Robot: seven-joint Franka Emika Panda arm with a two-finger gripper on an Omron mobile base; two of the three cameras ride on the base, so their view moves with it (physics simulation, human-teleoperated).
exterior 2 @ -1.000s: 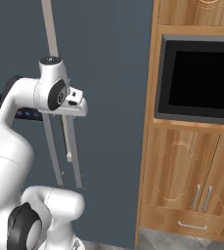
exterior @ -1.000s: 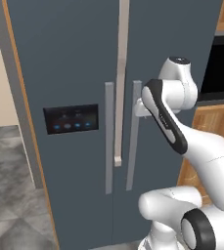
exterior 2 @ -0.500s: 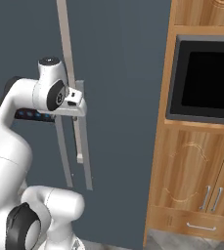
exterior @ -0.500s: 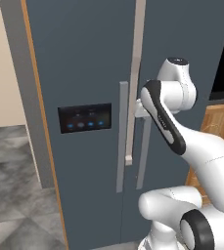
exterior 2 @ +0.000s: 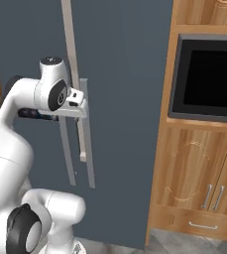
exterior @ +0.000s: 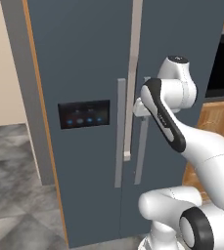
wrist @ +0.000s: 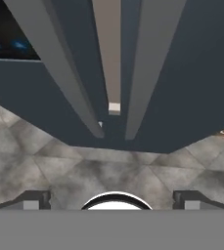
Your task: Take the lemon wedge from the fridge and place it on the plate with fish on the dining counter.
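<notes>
Fridge (exterior: 89, 73) doors are both closed, so you are at the very start: nothing opened, lemon wedge presumably inside and unseen, carry to the dining counter not begun. Your hand (wrist: 111, 200) stands wide and empty, raised beside the right door's handle (exterior: 142, 146), looking down along both handles toward the floor.

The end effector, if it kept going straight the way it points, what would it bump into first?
Probably the fridge: the open end effector faces its closed doors, near the two grey handles. Depth is unclear.
</notes>
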